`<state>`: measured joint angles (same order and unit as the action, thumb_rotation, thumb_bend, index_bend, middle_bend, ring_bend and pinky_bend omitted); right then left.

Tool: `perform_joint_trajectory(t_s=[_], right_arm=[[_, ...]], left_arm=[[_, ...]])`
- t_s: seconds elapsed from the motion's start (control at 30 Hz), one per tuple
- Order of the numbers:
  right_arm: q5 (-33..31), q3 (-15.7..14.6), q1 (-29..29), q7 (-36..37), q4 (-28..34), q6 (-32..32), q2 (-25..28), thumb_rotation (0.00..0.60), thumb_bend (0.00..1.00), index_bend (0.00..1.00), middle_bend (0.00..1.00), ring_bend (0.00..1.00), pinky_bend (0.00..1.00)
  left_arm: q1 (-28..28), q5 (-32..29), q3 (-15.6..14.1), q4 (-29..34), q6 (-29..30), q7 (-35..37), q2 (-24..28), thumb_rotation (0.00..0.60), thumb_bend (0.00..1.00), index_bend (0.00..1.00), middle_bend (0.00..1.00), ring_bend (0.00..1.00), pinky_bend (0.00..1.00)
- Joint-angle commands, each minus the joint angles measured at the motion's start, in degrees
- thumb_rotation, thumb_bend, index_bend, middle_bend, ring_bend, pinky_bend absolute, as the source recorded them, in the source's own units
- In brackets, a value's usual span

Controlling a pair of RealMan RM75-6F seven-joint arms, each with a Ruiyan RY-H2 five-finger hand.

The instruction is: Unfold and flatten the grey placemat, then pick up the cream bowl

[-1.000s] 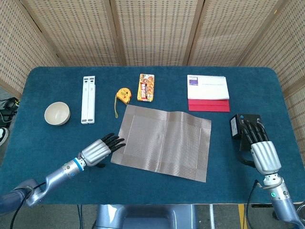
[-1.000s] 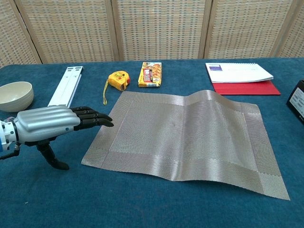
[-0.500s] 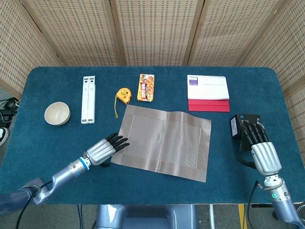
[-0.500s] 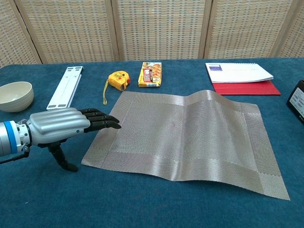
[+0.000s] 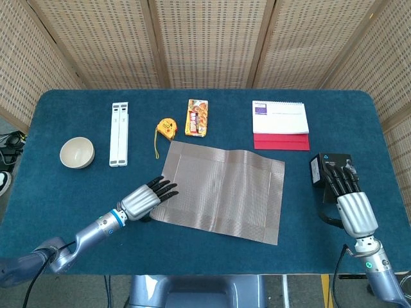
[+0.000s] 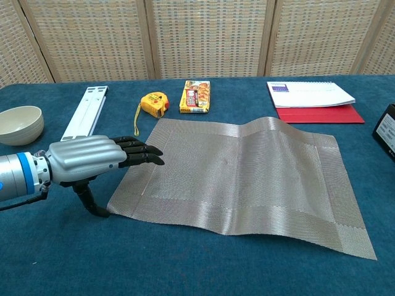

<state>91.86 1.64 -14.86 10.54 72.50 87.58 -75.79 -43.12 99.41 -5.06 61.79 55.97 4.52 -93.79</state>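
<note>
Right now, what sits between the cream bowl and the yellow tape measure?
A white folded stand, lying lengthwise between the cream bowl and the yellow tape measure; the head view shows it best.

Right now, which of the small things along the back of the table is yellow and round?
The tape measure, between the white folding stand and the snack box. Those two are long and rectangular; it alone is rounded, with a strap trailing.

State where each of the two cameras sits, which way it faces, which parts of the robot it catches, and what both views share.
Head view: high above the table's near edge, looking steeply down on the blue table; shows the left hand, right hand and both forearms.
Chest view: low at the near edge, facing forward across the table toward the wicker screen; shows only the left hand.
Shared: grey placemat, cream bowl, yellow tape measure, left hand.
</note>
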Motion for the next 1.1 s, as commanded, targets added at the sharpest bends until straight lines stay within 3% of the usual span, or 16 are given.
perform_joint_trajectory(t_s=[0.03,0.23,0.5,0.7,0.8,0.93,1.1], right_arm=[[0.14,0.09,0.1,-0.03,0.13,0.08,0.1,0.6,0.0,0.04,0.0,0.0,0.0],[0.68,0.15,0.3,0.07,0.37,0.07,0.2,0.6,0.0,0.04,0.0,0.0,0.0],[1.57,0.13,0.42,0.45,0.61,0.28,0.31,0.6,0.0,0.05,0.0,0.0,0.0],[2.12,0.19,0.52,0.67,0.51,0.57,0.36,0.6,0.0,0.05,0.0,0.0,0.0],[2.32,0.2,0.55,0.63,0.51,0.63,0.35,0.6,0.0,0.05,0.0,0.0,0.0],[2.57,0.27,0.63,0.66,0.61,0.81,0.39,0.6,0.0,0.05,0.0,0.0,0.0],[2.97,0.29,0.71,0.55,0.77,1.06,0.39,0.6,0.0,0.05,0.0,0.0,0.0]], left_arm=[[-0.24,-0.34,0.11,0.03,-0.29,-0.23,-0.33,0.6,0.0,0.08,0.0,0.0,0.0],[-0.72,-0.65,0.05,0.73,-0.26,-0.4,-0.41,0.6,0.03,0.11,0.0,0.0,0.0],[-1.24,-1.23,0.43,2.04,0.13,-0.03,0.19,0.6,0.21,0.12,0.0,0.0,0.0],[-1.51,-1.87,0.96,2.73,0.43,-0.09,0.37,0.6,0.26,0.14,0.0,0.0,0.0],[-1.54,-2.19,1.09,2.78,0.46,-0.18,0.24,0.6,0.28,0.18,0.0,0.0,0.0],[-1.58,-2.75,1.27,2.53,0.28,-0.53,-0.21,0.6,0.44,0.22,0.0,0.0,0.0],[-1.42,-3.04,1.34,2.05,0.71,-0.82,-0.87,0.6,0.45,0.33,0.0,0.0,0.0]])
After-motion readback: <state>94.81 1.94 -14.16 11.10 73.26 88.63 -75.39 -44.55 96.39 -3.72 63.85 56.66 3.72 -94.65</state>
